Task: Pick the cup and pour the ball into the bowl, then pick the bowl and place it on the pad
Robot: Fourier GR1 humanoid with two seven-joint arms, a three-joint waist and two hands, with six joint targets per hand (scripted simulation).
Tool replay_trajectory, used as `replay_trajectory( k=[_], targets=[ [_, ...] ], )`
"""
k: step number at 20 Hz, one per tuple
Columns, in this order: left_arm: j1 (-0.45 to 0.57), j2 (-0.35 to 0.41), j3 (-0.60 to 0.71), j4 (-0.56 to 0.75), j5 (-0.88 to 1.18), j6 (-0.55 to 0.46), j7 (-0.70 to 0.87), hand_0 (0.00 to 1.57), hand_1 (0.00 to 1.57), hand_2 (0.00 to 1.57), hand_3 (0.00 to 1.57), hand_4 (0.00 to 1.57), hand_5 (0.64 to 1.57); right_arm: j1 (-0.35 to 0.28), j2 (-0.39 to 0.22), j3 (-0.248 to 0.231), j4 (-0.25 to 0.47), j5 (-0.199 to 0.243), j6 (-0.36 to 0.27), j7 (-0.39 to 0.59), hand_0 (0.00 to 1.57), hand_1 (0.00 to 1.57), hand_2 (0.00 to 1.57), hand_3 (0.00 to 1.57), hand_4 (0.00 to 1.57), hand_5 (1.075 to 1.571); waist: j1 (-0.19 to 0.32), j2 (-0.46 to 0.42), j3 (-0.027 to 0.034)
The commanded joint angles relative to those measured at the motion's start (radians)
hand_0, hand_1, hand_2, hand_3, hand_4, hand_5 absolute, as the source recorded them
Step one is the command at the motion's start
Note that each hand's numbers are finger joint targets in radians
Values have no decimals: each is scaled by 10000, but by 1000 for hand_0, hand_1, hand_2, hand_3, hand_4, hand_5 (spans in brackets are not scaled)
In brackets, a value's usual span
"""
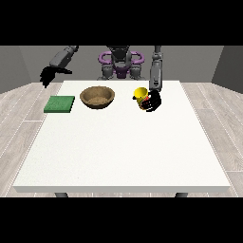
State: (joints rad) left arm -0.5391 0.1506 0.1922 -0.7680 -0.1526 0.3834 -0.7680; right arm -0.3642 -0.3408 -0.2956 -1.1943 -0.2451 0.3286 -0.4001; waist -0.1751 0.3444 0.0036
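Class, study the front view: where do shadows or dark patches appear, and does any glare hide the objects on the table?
Front view: lighting is even, with no glare on the white table; the bowl is darker inside its rim; the black hand at the view's right partly covers the yellow cup; the green pad looks flat and evenly lit.

The place reads as a bare test room or lab rather than a home. A large white table [123,142] fills the middle of the frame, standing on pale wood-plank flooring [213,123] that shows at both sides. Plain grey walls [19,61] close off the upper left and upper right corners. A humanoid robot [121,61] stands behind the table at top centre. No furniture or household fittings show.
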Motion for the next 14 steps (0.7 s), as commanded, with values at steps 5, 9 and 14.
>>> replay_trajectory(
  k=[5, 9, 14],
  targets=[
    [-224, -247, -643, 515, -1102, 1407, 697, 1356, 1356, 1571, 1571, 913, 1511, 293, -867, -636, 1435, -222, 837, -369, 0, 0, 0, 0, 0, 1555, 244, -761, -28],
    [-333, 52, -1709, 272, -2458, 1726, 2677, 1373, 1373, 1571, 1571, 1016, 1532, 386, -1045, -722, 2214, -186, 608, 457, 0, 0, 56, 0, 0, 1558, 752, -2560, -11],
    [-702, -608, -3194, -63, -4192, 2048, 4682, 1397, 1397, 1571, 1571, 1091, 1571, 654, -1349, -1112, 3412, -101, 678, -108, 0, 0, 0, 0, 0, 1560, 1564, -3362, -15]
  ],
)
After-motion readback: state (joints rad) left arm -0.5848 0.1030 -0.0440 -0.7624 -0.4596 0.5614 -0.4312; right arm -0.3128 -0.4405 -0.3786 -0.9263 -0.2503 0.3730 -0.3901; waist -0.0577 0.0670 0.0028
